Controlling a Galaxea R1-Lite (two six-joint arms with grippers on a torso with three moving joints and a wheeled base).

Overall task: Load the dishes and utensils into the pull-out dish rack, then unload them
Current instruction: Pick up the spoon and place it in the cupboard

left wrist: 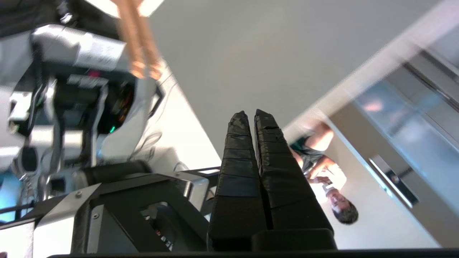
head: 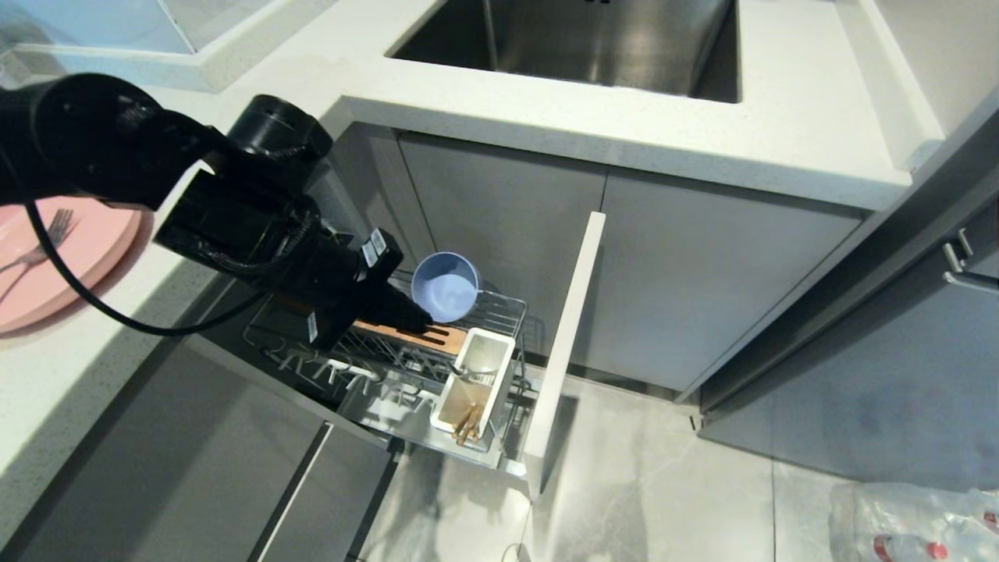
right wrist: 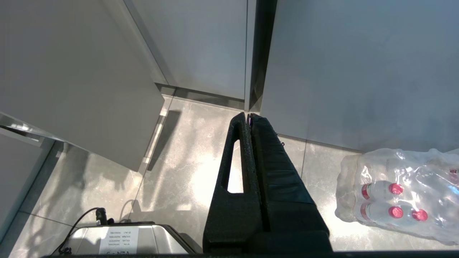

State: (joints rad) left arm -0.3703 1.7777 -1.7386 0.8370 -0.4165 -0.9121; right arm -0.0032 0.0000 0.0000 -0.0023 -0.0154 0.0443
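Our left gripper (head: 417,318) hangs over the chrome wire pull-out dish rack (head: 375,375), jaws pressed together on nothing. The small blue-grey bowl (head: 446,286) sits in the rack, light wooden chopsticks (head: 468,423) in its white utensil cup (head: 476,382). The flat pink plate (head: 74,257) and silver fork (head: 43,246) wait on the white table (head: 94,367). Our right gripper (right wrist: 249,116) is parked over the floor, jaws closed.

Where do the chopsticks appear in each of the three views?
Head view: chopsticks stand in the white utensil cup, below the picture's centre.
Left wrist view: blurred sticks in front of the robot's body.
Right wrist view: not in it.
Shared landmark: left gripper, in the head and left wrist views.
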